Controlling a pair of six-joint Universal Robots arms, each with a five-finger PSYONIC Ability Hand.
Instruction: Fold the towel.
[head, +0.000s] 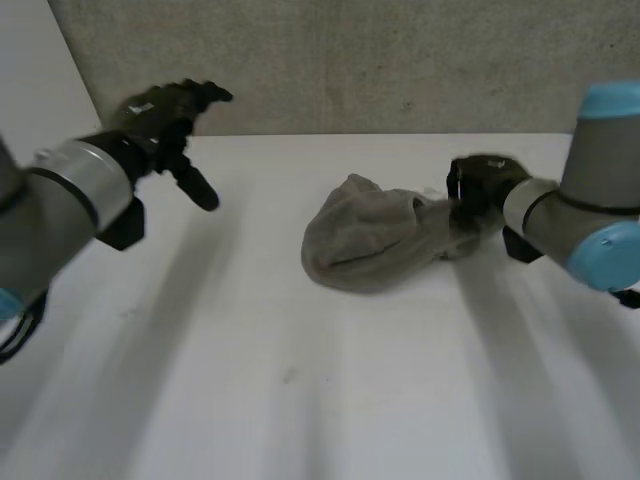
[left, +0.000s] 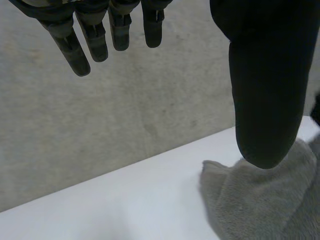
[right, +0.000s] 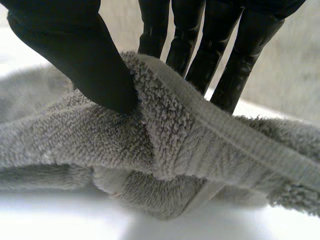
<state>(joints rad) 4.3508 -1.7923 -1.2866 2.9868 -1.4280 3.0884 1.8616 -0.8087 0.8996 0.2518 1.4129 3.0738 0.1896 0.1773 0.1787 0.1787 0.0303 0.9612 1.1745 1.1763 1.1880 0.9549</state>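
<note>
A grey towel (head: 375, 240) lies crumpled in a heap on the white table (head: 300, 400), right of centre. My right hand (head: 478, 188) is at the towel's right end. In the right wrist view the thumb (right: 80, 55) and fingers (right: 225, 55) pinch a hemmed edge of the towel (right: 190, 130) between them. My left hand (head: 170, 115) hovers above the table's far left, well away from the cloth, with straight fingers (left: 95, 35) spread and nothing in it. Past its thumb (left: 265, 90) the left wrist view shows the towel (left: 255, 200).
A grey wall (head: 380, 60) stands right behind the table's far edge. Bare tabletop spreads in front of the towel and to its left.
</note>
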